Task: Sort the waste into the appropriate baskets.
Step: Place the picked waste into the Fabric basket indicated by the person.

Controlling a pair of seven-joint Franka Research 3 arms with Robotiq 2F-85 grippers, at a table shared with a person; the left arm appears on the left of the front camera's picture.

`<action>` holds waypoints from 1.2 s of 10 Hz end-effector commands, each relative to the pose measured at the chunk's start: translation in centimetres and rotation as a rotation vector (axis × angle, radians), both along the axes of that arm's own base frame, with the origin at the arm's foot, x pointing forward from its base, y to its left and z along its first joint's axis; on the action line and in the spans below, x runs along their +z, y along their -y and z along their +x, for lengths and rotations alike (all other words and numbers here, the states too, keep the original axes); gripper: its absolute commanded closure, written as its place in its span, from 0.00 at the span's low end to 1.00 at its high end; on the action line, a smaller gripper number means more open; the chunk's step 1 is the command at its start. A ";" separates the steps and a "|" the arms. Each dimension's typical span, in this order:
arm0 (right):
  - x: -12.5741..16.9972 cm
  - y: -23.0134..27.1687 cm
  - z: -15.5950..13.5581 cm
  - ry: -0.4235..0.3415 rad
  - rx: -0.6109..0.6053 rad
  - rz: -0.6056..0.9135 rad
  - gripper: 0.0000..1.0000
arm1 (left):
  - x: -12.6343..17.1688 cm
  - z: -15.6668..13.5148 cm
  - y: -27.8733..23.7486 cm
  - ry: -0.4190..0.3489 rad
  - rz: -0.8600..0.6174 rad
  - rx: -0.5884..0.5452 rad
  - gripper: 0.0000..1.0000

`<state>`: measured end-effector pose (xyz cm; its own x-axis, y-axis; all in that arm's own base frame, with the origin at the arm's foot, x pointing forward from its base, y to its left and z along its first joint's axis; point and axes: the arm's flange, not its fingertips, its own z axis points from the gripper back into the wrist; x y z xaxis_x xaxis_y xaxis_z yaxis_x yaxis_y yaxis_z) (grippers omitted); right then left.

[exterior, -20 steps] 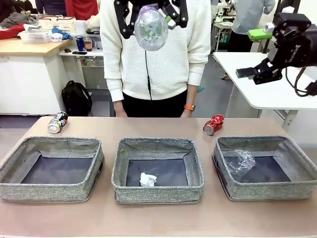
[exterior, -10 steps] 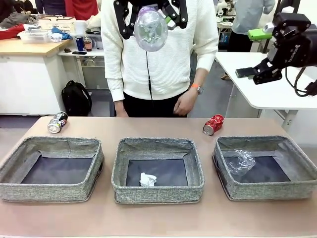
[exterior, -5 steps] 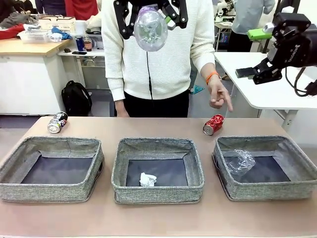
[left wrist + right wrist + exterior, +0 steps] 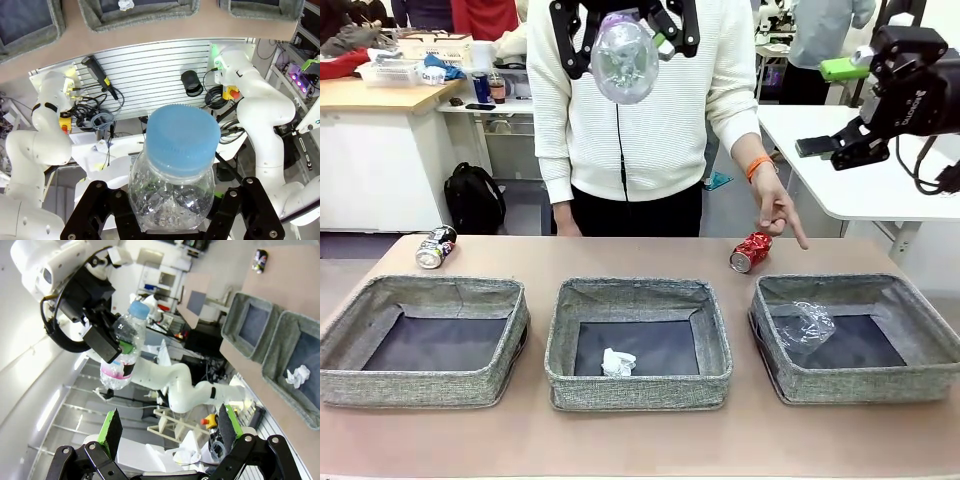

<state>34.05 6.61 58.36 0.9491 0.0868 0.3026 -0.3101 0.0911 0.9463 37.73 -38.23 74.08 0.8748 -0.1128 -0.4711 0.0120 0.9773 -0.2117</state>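
My left gripper (image 4: 625,40) hangs high over the table's middle, shut on a small clear bottle (image 4: 625,57). The bottle's blue cap (image 4: 183,141) faces the left wrist camera, and its pink label (image 4: 116,373) shows in the right wrist view. My right gripper (image 4: 830,108) is raised at the far right, open with nothing between its green pads (image 4: 112,427). A crushed red can (image 4: 751,251) lies behind the right basket (image 4: 865,385), and a person's hand (image 4: 778,212) points past it, down toward the basket. The dark can (image 4: 436,247) lies behind the left basket (image 4: 420,388). A paper ball (image 4: 617,362) sits in the middle basket (image 4: 640,390), and a clear cup (image 4: 803,325) in the right one.
The person in a white sweater (image 4: 640,120) stands at the table's far edge, behind the middle basket. A white table (image 4: 840,190) stands beyond at the right. Bare tabletop runs in front of and between the baskets.
The person's hand swung from their side across to the right and now points past the red can, down toward the right basket. Both arms and the bottle have stayed put.
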 end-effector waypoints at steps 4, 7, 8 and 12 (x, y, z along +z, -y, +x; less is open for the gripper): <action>0.0 0.0 0.0 0.000 0.000 0.000 0.00 | 0.0 0.0 0.0 0.000 0.000 0.000 1.00; -0.4 7.2 -6.0 0.039 -0.171 -0.188 0.00 | -3.9 -2.9 3.1 0.220 -0.165 -0.072 1.00; -0.9 11.2 -9.1 0.028 -0.205 -0.274 0.00 | -6.2 -3.3 5.0 0.297 -0.247 -0.094 1.00; -2.8 19.7 -16.3 0.021 -0.592 -0.141 0.00 | -14.3 0.1 14.1 0.478 -0.424 -0.111 1.00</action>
<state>18.22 -13.46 56.20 0.8833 -0.3101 0.3516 -0.2105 0.4080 0.8884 37.34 -51.50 62.09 0.9575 -0.2882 0.0125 0.2546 0.8237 -0.5067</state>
